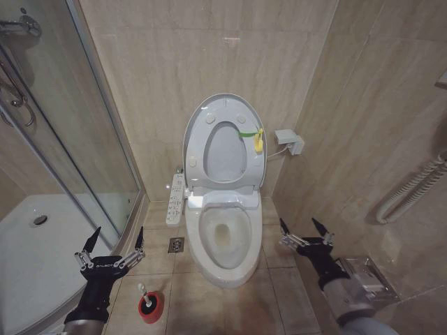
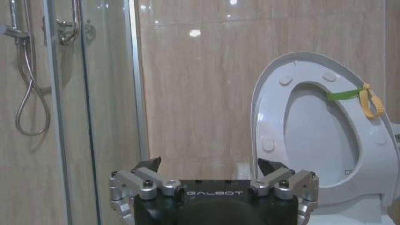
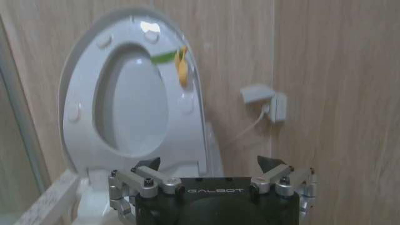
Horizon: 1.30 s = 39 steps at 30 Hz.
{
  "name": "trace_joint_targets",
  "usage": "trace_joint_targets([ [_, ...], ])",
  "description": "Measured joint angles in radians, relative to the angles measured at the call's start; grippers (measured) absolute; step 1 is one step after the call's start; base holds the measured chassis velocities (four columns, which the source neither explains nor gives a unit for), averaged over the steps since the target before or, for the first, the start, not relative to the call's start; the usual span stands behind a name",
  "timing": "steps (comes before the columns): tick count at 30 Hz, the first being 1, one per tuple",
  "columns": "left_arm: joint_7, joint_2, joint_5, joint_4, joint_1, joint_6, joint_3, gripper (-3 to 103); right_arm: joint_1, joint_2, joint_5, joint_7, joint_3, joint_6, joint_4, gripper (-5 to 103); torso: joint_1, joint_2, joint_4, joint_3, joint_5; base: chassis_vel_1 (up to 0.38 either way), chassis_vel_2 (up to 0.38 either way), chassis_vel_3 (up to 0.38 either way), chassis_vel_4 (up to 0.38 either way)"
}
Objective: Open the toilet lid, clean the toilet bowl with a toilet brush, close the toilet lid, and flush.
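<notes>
Both grippers hang low with jaws spread wide and empty: the left gripper (image 1: 115, 241) over the floor tiles beside the shower's glass door (image 1: 84, 153), the right gripper (image 1: 305, 229) just off the toilet bowl's (image 1: 222, 269) other side. Nearest the left gripper, below it on the floor, the toilet brush (image 1: 144, 294) stands in its red holder cup (image 1: 151, 308). Between the grippers the bowl lies open, with the toilet lid (image 1: 199, 125) and seat (image 1: 246, 167) raised against the wall. A button panel (image 1: 176, 199) flanks the bowl's left.
</notes>
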<state>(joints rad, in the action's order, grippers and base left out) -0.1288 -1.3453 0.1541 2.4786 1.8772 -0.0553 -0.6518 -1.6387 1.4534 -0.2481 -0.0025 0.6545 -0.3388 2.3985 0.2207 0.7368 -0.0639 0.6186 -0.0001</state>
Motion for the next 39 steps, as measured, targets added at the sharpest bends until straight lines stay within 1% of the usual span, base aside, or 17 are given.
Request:
trace_joint_targets([
  [1,0.0,0.0,0.0,0.0,0.0,0.0,0.0,100,0.012,0.004,0.007,0.003,-0.009,-0.03,-0.002,100,0.0,0.0,0.0,0.0,0.0,0.0,0.0,0.0,0.0],
  [3,0.0,0.0,0.0,0.0,0.0,0.0,0.0,100,0.05,0.014,0.023,0.013,-0.034,-0.119,-0.008,100,0.0,0.0,0.0,0.0,0.0,0.0,0.0,0.0,0.0],
  [5,0.0,0.0,0.0,0.0,0.0,0.0,0.0,100,0.063,0.01,0.004,0.014,-0.033,-0.128,-0.004,100,0.0,0.0,-0.0003,0.0,0.0005,0.0,0.0,0.0,0.0],
  [6,0.0,0.0,0.0,0.0,0.0,0.0,0.0,100,0.094,-0.002,-0.036,0.017,-0.025,-0.131,0.017,100,0.0,0.0,0.0005,0.0,-0.0003,0.0,0.0,0.0,0.0],
  [7,0.0,0.0,0.0,0.0,0.0,0.0,0.0,100,0.103,-0.006,-0.049,0.018,-0.023,-0.132,0.022,100,0.0,0.0,0.0005,0.0,-0.0005,0.0,0.0,0.0,0.0],
  [8,0.0,0.0,0.0,0.0,0.0,0.0,0.0,100,0.108,-0.006,-0.057,0.018,-0.022,-0.133,0.022,100,0.0,0.0,-0.0003,0.0,-0.0001,0.0,0.0,0.0,0.0],
  [9,0.0,0.0,0.0,0.0,0.0,0.0,0.0,100,0.112,-0.006,-0.06,0.019,-0.022,-0.13,0.023,100,0.0,0.0,0.0001,0.0,0.0,0.0,0.0,0.0,0.0],
  [14,0.0,0.0,0.0,0.0,0.0,0.0,0.0,100,0.114,-0.005,-0.062,0.018,-0.025,-0.118,0.024,100,0.0,0.0,-0.0002,0.0,0.0,0.0,0.0,0.0,0.0],
  [21,0.0,0.0,0.0,0.0,0.0,0.0,0.0,100,0.145,-0.01,-0.049,0.028,-0.04,-0.056,-0.027,100,0.0,0.0,0.0,0.0,0.0,0.0,0.0,0.0,0.0],
  [24,0.0,0.0,0.0,0.0,0.0,0.0,0.0,100,0.158,-0.011,-0.047,0.03,-0.042,-0.052,-0.045,100,0.0,0.0,0.0,0.0,0.0,0.0,0.0,0.0,0.0],
  [29,0.0,0.0,0.0,0.0,0.0,0.0,0.0,100,0.219,-0.031,-0.042,0.036,-0.042,-0.043,-0.124,100,0.0,0.0,0.0,0.0,0.0001,0.0,0.0,0.0,0.0],
  [33,0.0,0.0,0.0,0.0,0.0,0.0,0.0,100,0.298,-0.063,-0.043,0.042,-0.054,-0.026,-0.229,100,0.0,0.0,-0.0001,0.0,0.0002,0.0,0.0,0.0,0.0],
  [34,0.0,0.0,0.0,0.0,0.0,0.0,0.0,100,0.298,-0.063,-0.043,0.042,-0.054,-0.026,-0.229,100,0.0,0.0,-0.0001,0.0,0.0002,0.0,0.0,0.0,0.0],
  [36,0.0,0.0,0.0,0.0,0.0,0.0,0.0,100,0.345,-0.077,-0.041,0.045,-0.061,-0.014,-0.279,100,0.0,0.0,0.0,0.0,0.0001,0.0,0.0,0.0,0.0],
  [37,0.0,0.0,0.0,0.0,0.0,0.0,0.0,100,0.392,-0.087,-0.039,0.047,-0.066,-0.007,-0.322,100,0.0,0.0,0.0,0.0,0.0003,0.0,0.0,0.0,0.0],
  [38,0.0,0.0,0.0,0.0,0.0,0.0,0.0,100,0.392,-0.087,-0.039,0.047,-0.066,-0.007,-0.322,100,0.0,0.0,0.0,0.0,0.0003,0.0,0.0,0.0,0.0],
  [39,0.0,0.0,0.0,0.0,0.0,0.0,0.0,100,0.433,-0.095,-0.031,0.048,-0.07,-0.007,-0.355,100,0.0,0.0,-0.0001,0.0,0.0003,0.0,0.0,0.0,0.0],
])
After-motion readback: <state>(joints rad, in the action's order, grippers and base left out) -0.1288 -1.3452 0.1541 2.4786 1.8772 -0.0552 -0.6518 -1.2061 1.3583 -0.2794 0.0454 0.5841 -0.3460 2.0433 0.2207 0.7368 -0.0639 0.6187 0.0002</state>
